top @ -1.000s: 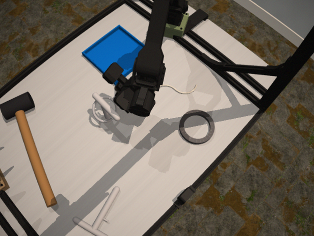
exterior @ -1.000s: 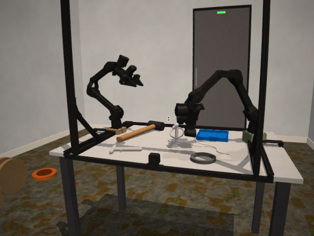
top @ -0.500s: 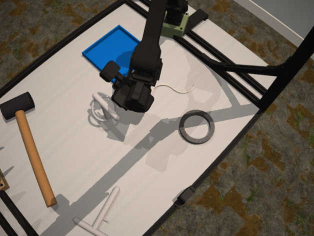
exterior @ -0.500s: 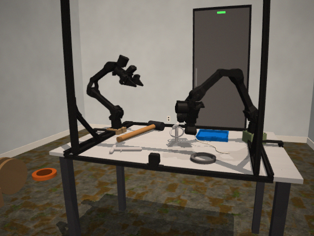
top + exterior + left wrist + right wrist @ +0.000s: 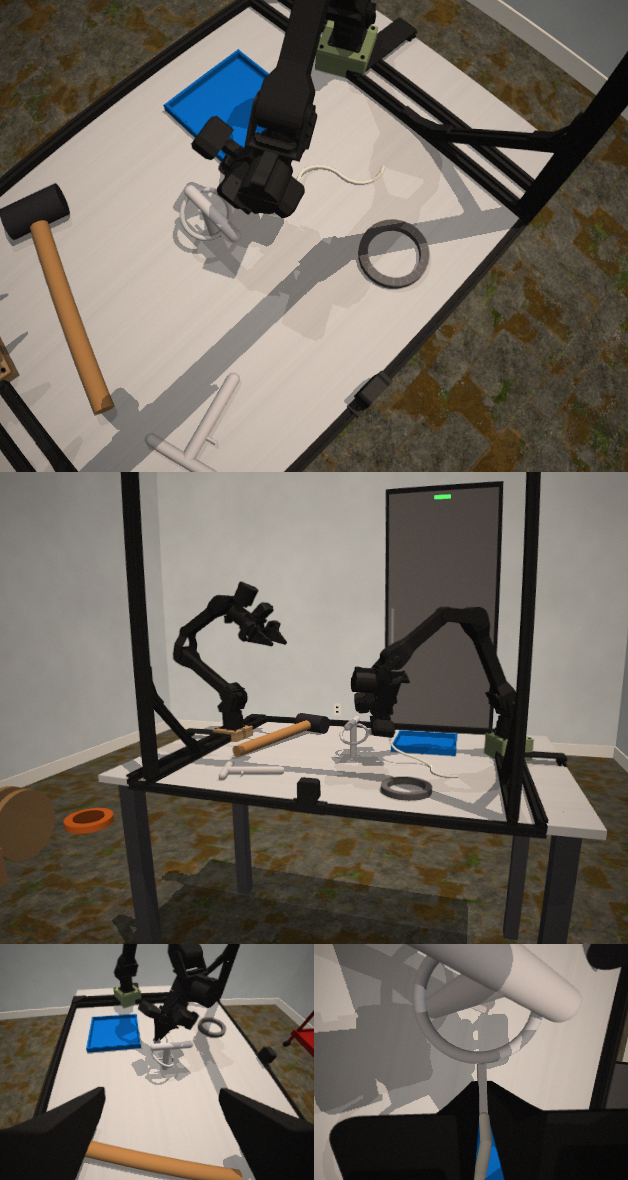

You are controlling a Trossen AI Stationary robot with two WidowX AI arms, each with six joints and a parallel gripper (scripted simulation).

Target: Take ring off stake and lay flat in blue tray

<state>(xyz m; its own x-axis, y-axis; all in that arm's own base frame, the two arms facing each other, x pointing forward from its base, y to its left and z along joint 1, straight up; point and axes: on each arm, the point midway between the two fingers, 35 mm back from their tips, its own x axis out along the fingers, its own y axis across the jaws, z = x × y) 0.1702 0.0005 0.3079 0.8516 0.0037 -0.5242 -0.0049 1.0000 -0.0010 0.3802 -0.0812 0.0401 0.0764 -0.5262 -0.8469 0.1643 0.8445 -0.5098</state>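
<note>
A thin pale ring (image 5: 183,223) (image 5: 164,1064) (image 5: 486,1057) appears to loop tilted around the upright post of the T-shaped stake (image 5: 210,210) (image 5: 353,748) (image 5: 172,1046) (image 5: 539,984), under its crossbar. My right gripper (image 5: 156,1040) (image 5: 481,1087) is shut on the ring's thin stem, beside the stake. A pale cord (image 5: 355,181) (image 5: 431,767) (image 5: 483,1161) trails from the stem. Fingertips are hidden in the top view. The blue tray (image 5: 215,88) (image 5: 426,740) (image 5: 105,1034) lies flat, open side up, empty, partly behind the right arm. My left gripper (image 5: 278,643) (image 5: 163,1093) is open and empty, high up.
A mallet (image 5: 65,304) (image 5: 274,736) (image 5: 155,1160) lies near the left arm. A dark ring (image 5: 364,253) (image 5: 406,795) (image 5: 215,1035) lies near the table's edge. A second T-shaped piece (image 5: 213,416) (image 5: 258,770) lies flat. Black frame rails border the table.
</note>
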